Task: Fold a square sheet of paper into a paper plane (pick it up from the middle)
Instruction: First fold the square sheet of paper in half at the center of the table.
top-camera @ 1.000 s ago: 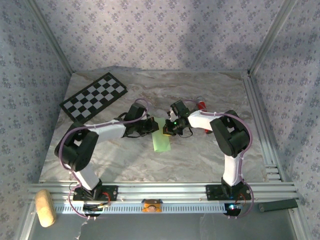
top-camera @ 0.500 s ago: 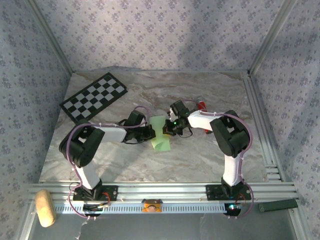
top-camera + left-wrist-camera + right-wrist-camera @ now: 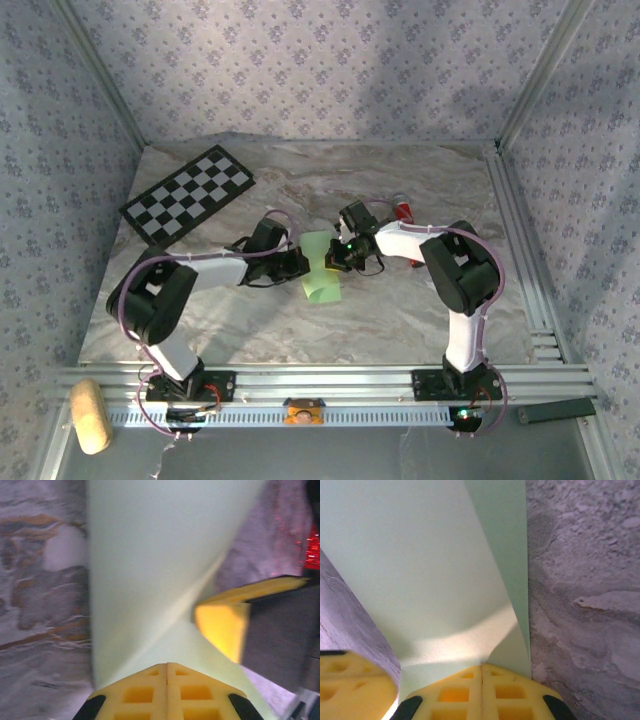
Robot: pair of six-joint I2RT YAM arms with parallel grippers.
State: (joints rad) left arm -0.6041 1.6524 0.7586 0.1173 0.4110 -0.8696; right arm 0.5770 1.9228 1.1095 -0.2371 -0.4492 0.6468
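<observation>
Lying near the middle of the overhead view, the sheet of paper (image 3: pixel 320 272) has a closed gripper at it from each side. The left gripper (image 3: pixel 301 263) is closed over its left part and the right gripper (image 3: pixel 336 259) is pressing on its right part, each about halfway along. The paper is showing as a pale green strip, narrowed at the waist where the grippers are meeting it. Its long axis is running from the upper part of the frame down toward the bottom, over the marbled table (image 3: pixel 400 310). A checkerboard (image 3: pixel 188 192) is sitting at the upper left and a red tube (image 3: pixel 403 210) to the right, both well apart from the paper.

Looking from the left wrist, the left gripper (image 3: pixel 167 669) is pressing its yellow pads together at the bottom edge, with the paper (image 3: pixel 150 555) fanning up from them to the top of the frame. A diagonal crease is crossing it. The right gripper's pad (image 3: pixel 220 625) is touching the paper from the right.

Looking from the right wrist, the right gripper (image 3: pixel 481 672) is likewise holding its jaws shut, tips on the paper (image 3: pixel 420 555), which is rising to the top edge with one flap folded over at the right. The left gripper's pad (image 3: pixel 350 680) is showing at the lower left.
</observation>
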